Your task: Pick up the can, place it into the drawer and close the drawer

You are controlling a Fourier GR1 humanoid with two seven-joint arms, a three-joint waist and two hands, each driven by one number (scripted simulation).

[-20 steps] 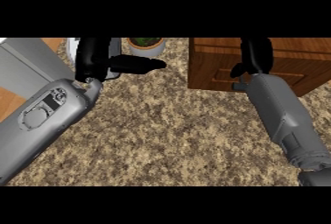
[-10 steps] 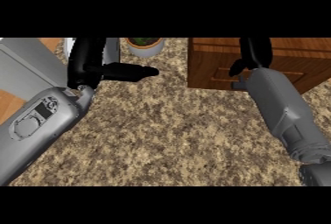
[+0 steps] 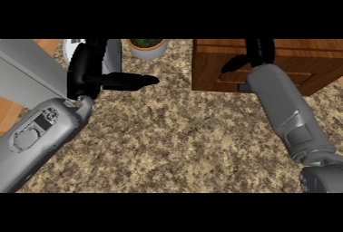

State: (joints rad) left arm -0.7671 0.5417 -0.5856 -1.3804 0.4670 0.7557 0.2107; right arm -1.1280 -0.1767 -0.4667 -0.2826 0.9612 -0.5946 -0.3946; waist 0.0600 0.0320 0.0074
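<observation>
Head view showed the left hand (image 3: 90, 68) against the silver can (image 3: 112, 54) at the far side of the counter (image 3: 181, 136), fingers straight, thumb splayed wide of it. Closing from there might tip the can or nudge it toward the plant pot (image 3: 147, 49). The can seemed upright, long axis vertical, top cropped. The right hand (image 3: 260, 52) lay at the wooden drawer unit (image 3: 295, 68); its grasp could not be made out.

This looks like a home kitchen: the table (image 3: 174, 136) is a speckled brown stone top of the granite sort; at its far right sits a wooden drawer unit (image 3: 221, 68) with panelled fronts, like household cabinetry. A small white pot (image 3: 147, 50) with something green in it stands at the far edge; along the left runs a plain grey panel (image 3: 26, 72), with a strip of warm orange wood (image 3: 10, 113) beside it.
</observation>
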